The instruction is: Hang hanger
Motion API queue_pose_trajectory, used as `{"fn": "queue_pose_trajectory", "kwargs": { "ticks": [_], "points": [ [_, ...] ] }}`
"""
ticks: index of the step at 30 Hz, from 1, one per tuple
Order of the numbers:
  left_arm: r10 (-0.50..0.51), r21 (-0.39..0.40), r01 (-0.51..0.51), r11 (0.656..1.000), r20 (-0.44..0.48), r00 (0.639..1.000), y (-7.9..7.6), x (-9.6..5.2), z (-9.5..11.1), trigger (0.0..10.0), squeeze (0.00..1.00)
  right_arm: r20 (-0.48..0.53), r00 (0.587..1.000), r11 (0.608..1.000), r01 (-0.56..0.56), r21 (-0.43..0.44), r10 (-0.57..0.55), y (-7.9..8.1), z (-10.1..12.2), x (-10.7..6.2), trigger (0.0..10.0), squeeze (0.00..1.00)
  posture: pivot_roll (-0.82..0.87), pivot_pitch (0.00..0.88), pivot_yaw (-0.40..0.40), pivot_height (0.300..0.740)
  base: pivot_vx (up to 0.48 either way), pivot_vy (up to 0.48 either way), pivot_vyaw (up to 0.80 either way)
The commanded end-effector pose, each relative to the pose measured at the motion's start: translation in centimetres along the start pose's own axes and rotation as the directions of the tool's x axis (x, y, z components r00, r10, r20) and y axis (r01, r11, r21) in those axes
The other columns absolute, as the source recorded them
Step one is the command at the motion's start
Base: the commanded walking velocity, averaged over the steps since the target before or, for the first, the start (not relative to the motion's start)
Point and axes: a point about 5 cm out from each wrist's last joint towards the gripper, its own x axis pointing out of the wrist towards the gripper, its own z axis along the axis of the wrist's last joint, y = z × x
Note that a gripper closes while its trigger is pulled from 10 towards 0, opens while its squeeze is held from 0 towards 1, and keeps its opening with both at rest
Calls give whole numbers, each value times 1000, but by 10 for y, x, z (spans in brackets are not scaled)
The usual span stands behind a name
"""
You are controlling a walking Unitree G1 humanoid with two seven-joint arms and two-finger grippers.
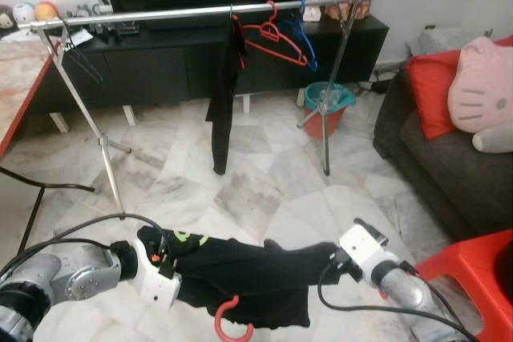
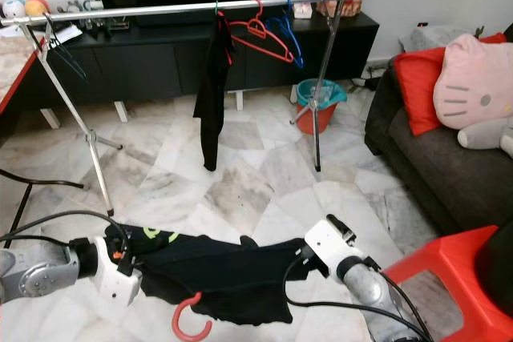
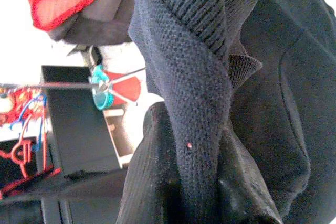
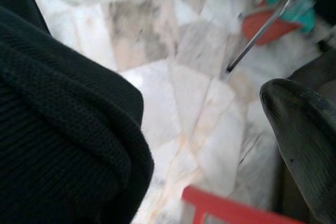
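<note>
A black garment [image 1: 240, 274] on a red hanger is stretched low over the floor between my two grippers. The hanger's red hook [image 1: 232, 324] curls out from under the cloth on the side nearest me. My left gripper [image 1: 170, 268] is shut on the garment's left end, and knit fabric [image 3: 199, 103] wraps its fingers. My right gripper [image 1: 337, 256] is at the right end; its jaws stand apart, with cloth [image 4: 63, 129] over one finger and the other finger [image 4: 304, 145] bare. The silver clothes rail [image 1: 200, 12] stands ahead, well above and beyond the garment.
On the rail hang a black garment [image 1: 224, 94], red hangers [image 1: 276, 38] and a blue hanger [image 1: 306, 38]. A red bucket with a teal liner [image 1: 330, 100] sits by the rail's right leg. A dark sofa [image 1: 449, 158] and red stool [image 1: 481, 278] are on my right, a table [image 1: 16, 86] on my left.
</note>
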Motion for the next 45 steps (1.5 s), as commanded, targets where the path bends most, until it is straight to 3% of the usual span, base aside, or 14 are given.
{"fn": "queue_pose_trajectory", "kwargs": {
  "ticks": [1, 7, 17, 24, 28, 29, 30, 34, 35, 36, 40, 42, 43, 45],
  "points": [
    [-12, -5, 11, 1000, -33, 999, -4, -8, -7, 10000, 0, -86, 995, 998, 45, 40, -42, -15, -18, -6, 10000, 0, 62, 0, -19, 740, 0, 0, 0],
    [9, 39, -9, 999, 1, 1000, -4, -6, -6, 10000, 0, -114, 992, 999, 53, 8, -52, -22, -23, -7, 10000, 0, 54, 0, -20, 740, 0, 0, 0],
    [-63, 107, 51, 993, 113, 992, -10, -2, 2, 10000, 0, -151, 986, 997, 57, -49, -64, -24, -30, -6, 10000, 0, 64, 0, -22, 740, 0, 0, 0],
    [-70, 110, 47, 993, 216, 974, -6, 3, 12, 10000, 0, -104, 986, 991, 124, -53, -129, -29, -18, 2, 10000, 0, 72, 0, -18, 740, 0, 0, 0],
    [-65, 116, 40, 992, 221, 973, 0, 5, 10, 10000, 0, -75, 991, 993, 112, -42, -115, -28, -10, 7, 10000, 0, 74, 0, -17, 740, 0, 0, 0],
    [-69, 118, 44, 992, 217, 974, 0, 6, 9, 10000, 0, -66, 992, 994, 102, -29, -104, -27, -8, 9, 10000, 106, 73, 0, -15, 740, 0, 0, 0],
    [-73, 116, 49, 992, 213, 974, 0, 5, 8, 10000, 0, -58, 994, 996, 86, -20, -87, -26, -7, 9, 10000, 1000, 76, 0, -14, 740, 0, 0, 0],
    [-82, 110, 60, 992, 207, 975, -1, 5, 7, 10000, 0, -59, 997, 999, 40, -15, -41, -24, -7, 9, 10000, 1000, 74, 0, -12, 740, 0, 0, 0],
    [-84, 100, 65, 993, 201, 976, -2, 4, 6, 10000, 0, -67, 997, 999, -38, 7, 39, -17, -10, 9, 10000, 1000, 73, 0, -11, 740, 0, 0, 0],
    [-84, 100, 65, 993, 201, 976, -2, 4, 6, 10000, 0, -67, 997, 999, -38, 7, 39, -17, -10, 9, 10000, 1000, 73, 0, -11, 740, 0, 0, 0],
    [-81, 82, 66, 994, 194, 978, -2, 4, 5, 10000, 0, -81, 961, 964, -260, 53, 264, -1, -18, 3, 10000, 1000, 74, 0, -9, 740, 0, 0, 0],
    [-79, 79, 65, 995, 195, 978, -2, 4, 5, 10000, 0, -81, 962, 965, -255, 53, 259, -3, -19, 3, 10000, 1000, 73, 0, -9, 740, 0, 0, 0],
    [-72, 69, 59, 996, 196, 978, -2, 4, 6, 10000, 0, -66, 960, 958, -264, 110, 272, -6, -18, 2, 10000, 1000, 68, 0, -7, 740, 0, 0, 0],
    [-69, 60, 58, 997, 198, 978, -2, 5, 6, 10000, 0, -48, 945, 940, -316, 132, 324, -6, -17, 0, 10000, 1000, 67, 0, -7, 740, 0, 0, 0]
  ]
}}
